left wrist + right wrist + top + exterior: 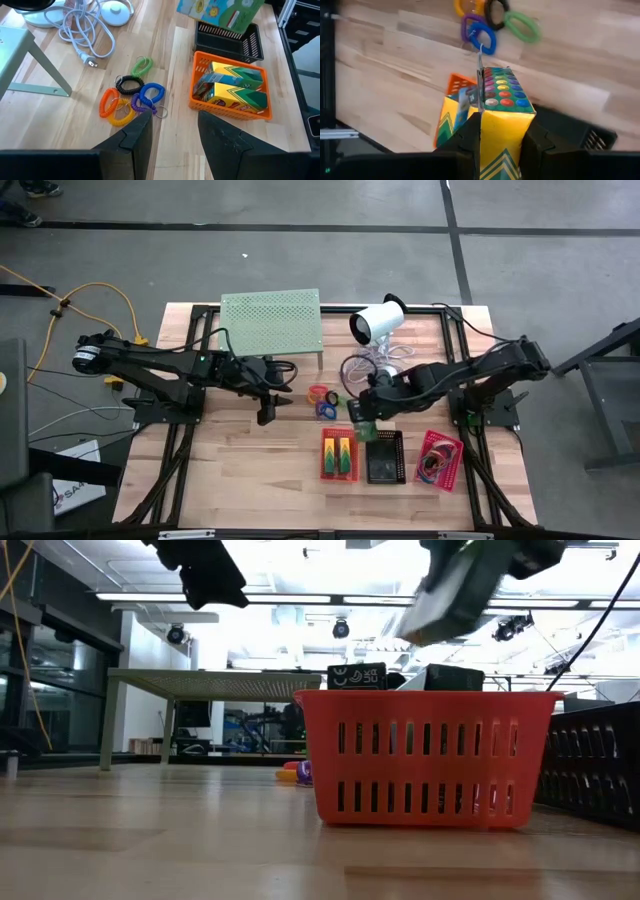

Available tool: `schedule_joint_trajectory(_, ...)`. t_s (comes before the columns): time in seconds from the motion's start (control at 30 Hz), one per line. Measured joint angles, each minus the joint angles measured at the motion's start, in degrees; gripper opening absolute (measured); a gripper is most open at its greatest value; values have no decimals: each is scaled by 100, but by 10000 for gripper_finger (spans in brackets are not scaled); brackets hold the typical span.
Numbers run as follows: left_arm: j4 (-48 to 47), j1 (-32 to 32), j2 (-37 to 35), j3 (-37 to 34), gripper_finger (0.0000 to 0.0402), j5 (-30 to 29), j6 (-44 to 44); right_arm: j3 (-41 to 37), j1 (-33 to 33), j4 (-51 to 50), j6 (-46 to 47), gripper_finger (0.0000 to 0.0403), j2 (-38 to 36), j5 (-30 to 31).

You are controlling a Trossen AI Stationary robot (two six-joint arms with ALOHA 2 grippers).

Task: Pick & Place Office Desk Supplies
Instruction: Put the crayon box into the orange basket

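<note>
On the pale wooden worktop, a red slotted plastic basket holding two green-and-yellow flat packs sits near the front edge, a black mesh basket just beside it. The right tool pinches a third green-and-yellow flat cardboard pack, raised above the baskets. The left tool, fingers spread and empty, hangs left of the coloured coil loops near the worktop's middle.

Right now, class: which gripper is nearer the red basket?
Right. The right gripper, holding a crayon box, hovers beside the red basket; the left gripper hangs farther away.
</note>
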Motion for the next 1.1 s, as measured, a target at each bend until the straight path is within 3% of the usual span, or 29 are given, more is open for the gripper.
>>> schedule_joint_trajectory(0.37, -4, 0, 0, 0, 152, 0, -1, -9, 390, -198, 874, 73, 344, -34)
schedule_joint_trajectory(0.73, 37, 0, 0, 0, 152, 0, -2, 2, 558, 275, 1455, 74, 991, -173)
schedule_joint_trajectory(1.1, 77, 0, 0, 0, 152, 0, -2, 2, 607, 514, 1918, 73, 1116, -473)
